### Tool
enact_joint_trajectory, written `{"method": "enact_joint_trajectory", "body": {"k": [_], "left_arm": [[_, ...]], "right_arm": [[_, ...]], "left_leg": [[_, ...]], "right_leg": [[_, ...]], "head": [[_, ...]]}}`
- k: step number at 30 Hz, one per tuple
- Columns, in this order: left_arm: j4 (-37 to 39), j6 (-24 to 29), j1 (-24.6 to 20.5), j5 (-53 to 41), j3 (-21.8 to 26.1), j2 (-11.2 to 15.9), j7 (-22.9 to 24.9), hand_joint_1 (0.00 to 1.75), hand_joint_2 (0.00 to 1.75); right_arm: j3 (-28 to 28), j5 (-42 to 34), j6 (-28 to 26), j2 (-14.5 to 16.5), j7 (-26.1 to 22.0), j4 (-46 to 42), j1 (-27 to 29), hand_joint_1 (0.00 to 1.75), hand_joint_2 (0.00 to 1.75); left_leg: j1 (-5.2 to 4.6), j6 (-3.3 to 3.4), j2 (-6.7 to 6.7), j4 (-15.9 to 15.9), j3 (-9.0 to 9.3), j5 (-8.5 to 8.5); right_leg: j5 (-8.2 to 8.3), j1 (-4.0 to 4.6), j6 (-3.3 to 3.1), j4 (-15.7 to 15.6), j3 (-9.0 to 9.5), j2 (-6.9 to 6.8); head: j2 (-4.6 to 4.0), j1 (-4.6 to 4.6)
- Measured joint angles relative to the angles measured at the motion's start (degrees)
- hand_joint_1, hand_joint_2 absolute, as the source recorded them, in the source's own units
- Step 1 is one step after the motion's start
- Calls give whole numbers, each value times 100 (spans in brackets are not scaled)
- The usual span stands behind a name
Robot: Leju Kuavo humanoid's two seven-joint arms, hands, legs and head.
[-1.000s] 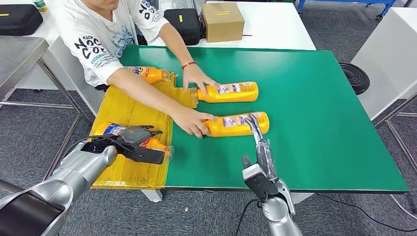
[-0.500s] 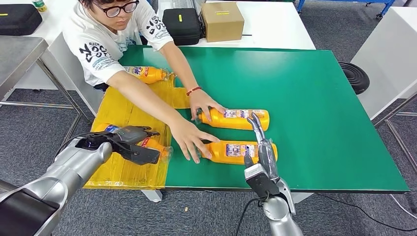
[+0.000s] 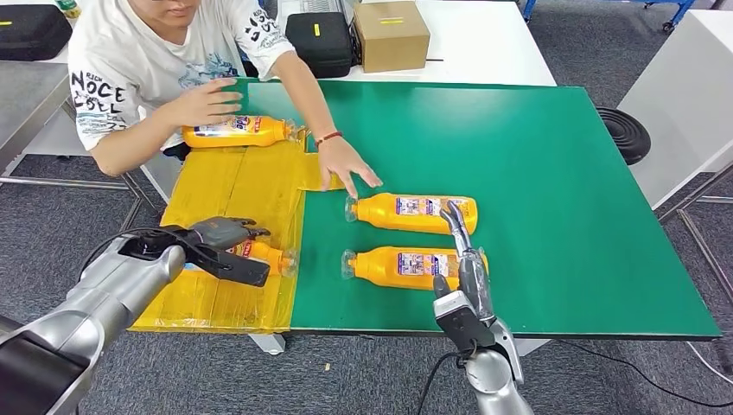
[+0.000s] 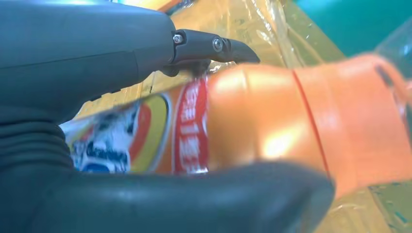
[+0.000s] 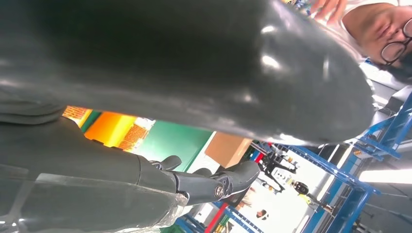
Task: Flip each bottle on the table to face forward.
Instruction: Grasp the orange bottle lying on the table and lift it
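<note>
Four orange bottles are lying on their sides on the counter (image 3: 562, 173), all with long axes running left to right. The far green-mat bottle (image 3: 413, 212) and the near green-mat bottle (image 3: 406, 265) are lying parallel, caps pointing left, each showing a white label whose print is too small to read. On the yellow sheet (image 3: 233, 199), the left hand (image 3: 226, 249) is open, its thumb and fingers spread on either side of the bottle (image 3: 264, 255), cap pointing right; in the left wrist view its label is showing red and blue lettering, blurred beyond reading. The right hand (image 3: 462, 259) is hovering over the near bottle's base end, fingers extended and holding nothing. A person is touching the back bottle (image 3: 238, 131), cap pointing right, with a blue-and-red logo label.
</note>
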Motion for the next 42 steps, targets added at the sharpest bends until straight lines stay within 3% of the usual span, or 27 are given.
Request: {"method": "enact_joint_trajectory", "body": {"k": [16, 20, 23, 25, 29, 35, 38, 42], "left_arm": [[-449, -71, -20, 328, -251, 270, -102, 0, 0], [-775, 710, 164, 1032, -42, 289, 73, 0, 0], [-1268, 1550, 596, 1847, 535, 174, 315, 0, 0], [-1581, 1754, 881, 2106, 893, 84, 373, 0, 0], [-2242, 2215, 1454, 2853, 1554, -125, 9, 0, 0], [-3755, 2816, 2484, 3780, 2565, -540, -493, 0, 0], [-4282, 2870, 2826, 3851, 2829, -655, -521, 0, 0], [-4738, 2892, 3133, 3869, 3111, -795, -570, 0, 175]], "right_arm": [[-95, 2, -35, 0, 84, -184, 151, 0, 0], [-118, 84, -35, 5, 111, -288, 238, 0, 0], [-145, 285, -38, 25, 141, -400, 345, 0, 0], [-161, 375, -44, 38, 170, -450, 382, 0, 0], [-204, 860, -132, 37, 500, -490, 379, 0, 175], [-243, 2316, 248, -249, 1811, -271, -53, 0, 175], [-253, 2571, 428, -440, 2043, -14, -285, 0, 175], [-227, 2919, 904, -747, 2412, 462, -590, 0, 175]], "left_leg": [[0, 0, 0, 0, -9, 0], [-1, 0, 0, 0, -9, -1], [-1, -2, 0, 0, -10, -3], [-1, -2, 1, 0, -12, -4], [-2, -1, 8, 0, -16, -6], [-3, 0, 10, 0, -18, -5], [-3, 0, 7, 0, -20, -5], [-2, 0, 6, 0, -22, -4]], "right_leg": [[0, 0, 0, 0, -7, 0], [0, -1, 0, 0, -8, 0], [-1, -1, 0, -1, -10, 1], [-2, -1, 0, -1, -13, 1], [-1, -1, 0, -1, -19, 7], [-1, -1, 0, -3, -20, 7], [0, -1, 1, -2, -20, 5], [1, -1, 2, -2, -19, 5]], "head": [[0, 1], [0, -2], [0, -1], [0, 1], [0, -2], [0, 0], [0, -1], [0, -2]]}}
